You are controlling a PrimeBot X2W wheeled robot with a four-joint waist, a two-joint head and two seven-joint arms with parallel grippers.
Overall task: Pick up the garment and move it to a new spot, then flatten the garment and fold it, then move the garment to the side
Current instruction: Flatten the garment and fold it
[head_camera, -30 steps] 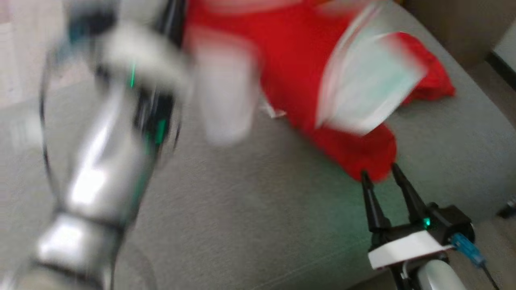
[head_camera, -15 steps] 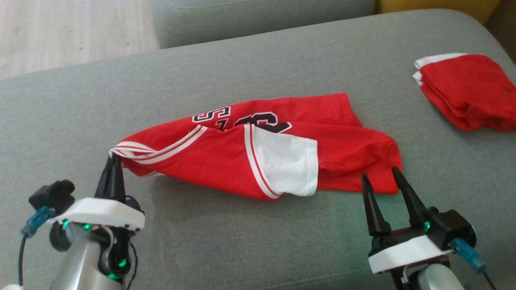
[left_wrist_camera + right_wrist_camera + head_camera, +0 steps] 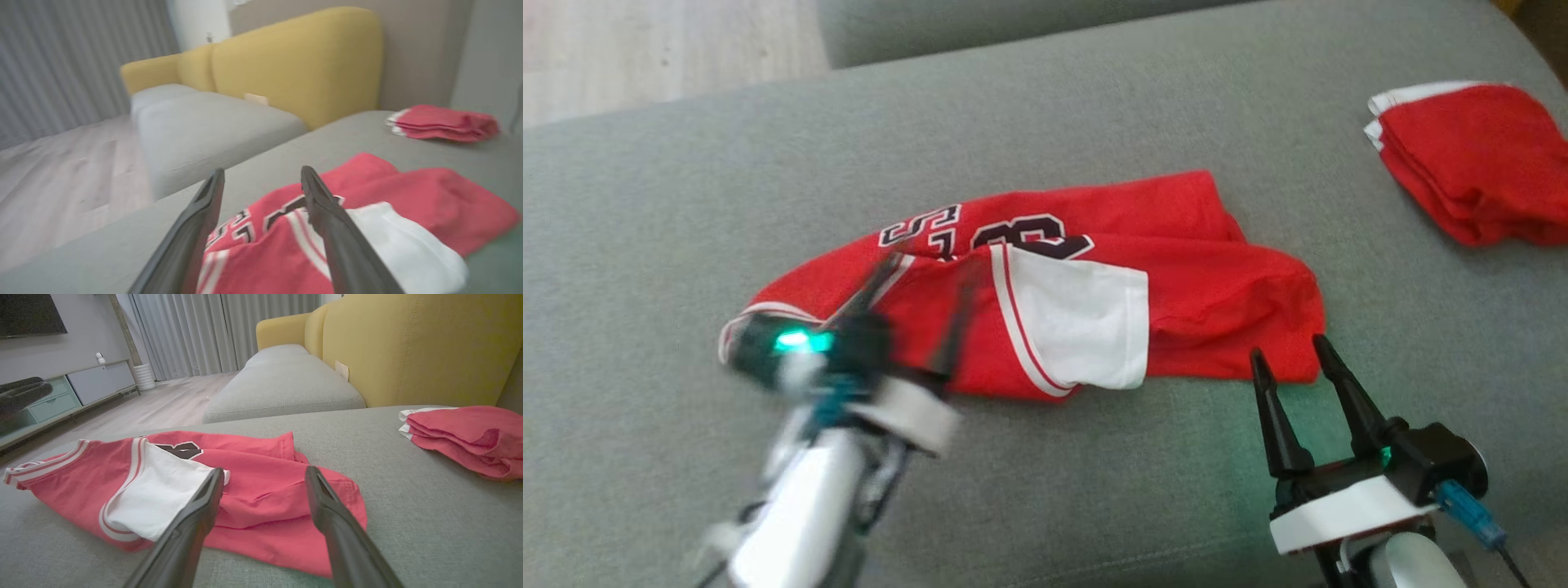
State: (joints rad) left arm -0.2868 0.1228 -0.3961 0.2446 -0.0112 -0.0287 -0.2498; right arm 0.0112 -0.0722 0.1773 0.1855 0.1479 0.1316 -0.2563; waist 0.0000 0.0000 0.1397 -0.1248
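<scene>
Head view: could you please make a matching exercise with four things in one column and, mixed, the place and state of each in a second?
1 jersey
2 folded red pile
3 left gripper
4 right gripper

A upper right, stacked
B lower left, open, blurred
C middle, rumpled, black lettering
D lower right, open, tips by the red hem

Pairs: 1-C, 2-A, 3-B, 4-D

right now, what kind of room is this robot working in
Most likely a home living room: a grey sofa with yellow backrest, a low TV cabinet beneath a wall-mounted screen, and floor-length curtains.
</scene>
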